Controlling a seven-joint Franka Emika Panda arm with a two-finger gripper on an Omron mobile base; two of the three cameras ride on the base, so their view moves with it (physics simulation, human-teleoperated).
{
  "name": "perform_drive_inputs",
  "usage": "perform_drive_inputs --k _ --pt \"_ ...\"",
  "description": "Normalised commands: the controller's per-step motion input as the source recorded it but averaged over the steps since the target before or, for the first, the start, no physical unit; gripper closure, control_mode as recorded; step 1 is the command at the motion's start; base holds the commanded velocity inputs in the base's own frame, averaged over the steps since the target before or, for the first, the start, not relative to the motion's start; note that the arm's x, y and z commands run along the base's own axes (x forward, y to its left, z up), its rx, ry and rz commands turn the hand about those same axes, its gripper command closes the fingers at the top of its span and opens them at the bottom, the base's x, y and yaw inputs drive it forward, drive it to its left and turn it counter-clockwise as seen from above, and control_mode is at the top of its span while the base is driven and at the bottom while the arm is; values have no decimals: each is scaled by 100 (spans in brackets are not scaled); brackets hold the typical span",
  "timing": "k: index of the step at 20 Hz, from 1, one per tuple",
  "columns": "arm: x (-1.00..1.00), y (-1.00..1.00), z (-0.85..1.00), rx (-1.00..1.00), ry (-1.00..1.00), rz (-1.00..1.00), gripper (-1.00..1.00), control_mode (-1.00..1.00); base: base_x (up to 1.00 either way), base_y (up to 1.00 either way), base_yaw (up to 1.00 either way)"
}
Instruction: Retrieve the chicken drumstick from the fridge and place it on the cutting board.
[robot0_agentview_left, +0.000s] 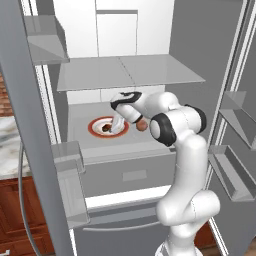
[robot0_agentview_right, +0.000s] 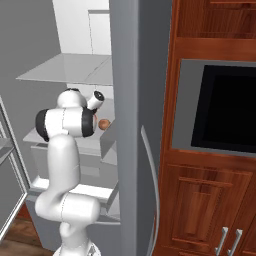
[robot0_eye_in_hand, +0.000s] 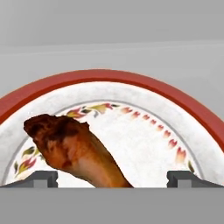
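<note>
In the left base view, going from left to right, the tall grey double-door fridge (robot0_agentview_left: 30, 115) stands open with its smooth white interior, translucent grey shelves and door bins; on its lower shelf sits the round white plate with a red rim (robot0_agentview_left: 95, 129), and the white arm's two-finger gripper (robot0_agentview_left: 117, 125) reaches down onto it, with a round brown ball-like food (robot0_agentview_left: 142, 125) just to its right. In the hand view the two dark fingertips (robot0_eye_in_hand: 41, 178) stand wide apart at the bottom, holding nothing, and the small orange-brown cooked chicken drumstick (robot0_eye_in_hand: 72, 151) lies on the plate between them, nearer the left tip, its thick rough end up and to the left and its paler, smoother shaft running down toward the middle. The plate looks glossy and hard, with a painted leaf border inside the rim, so I judge the chief risk is that the drumstick, lying slantwise and off-centre between the fingers, gets pushed aside or swivels on the slick glaze as the fingers close, leaving only a pinch on the tapered shaft that could slide out on the lift. A descent too deep could also press the tips against the plate and shift it along the shelf. The cutting board cannot be placed from here.
</note>
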Motion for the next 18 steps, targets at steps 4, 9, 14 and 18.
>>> perform_drive_inputs --k 4,9,14,18 --pt "0 16 0 0 0 6 -100 -100 0 0 0" --pt "0 15 -26 -2 3 10 -100 -100 0 0 0" --pt "0 32 -19 0 5 10 -100 -100 0 0 0" --pt "0 32 -11 0 4 9 100 -100 0 0 0"
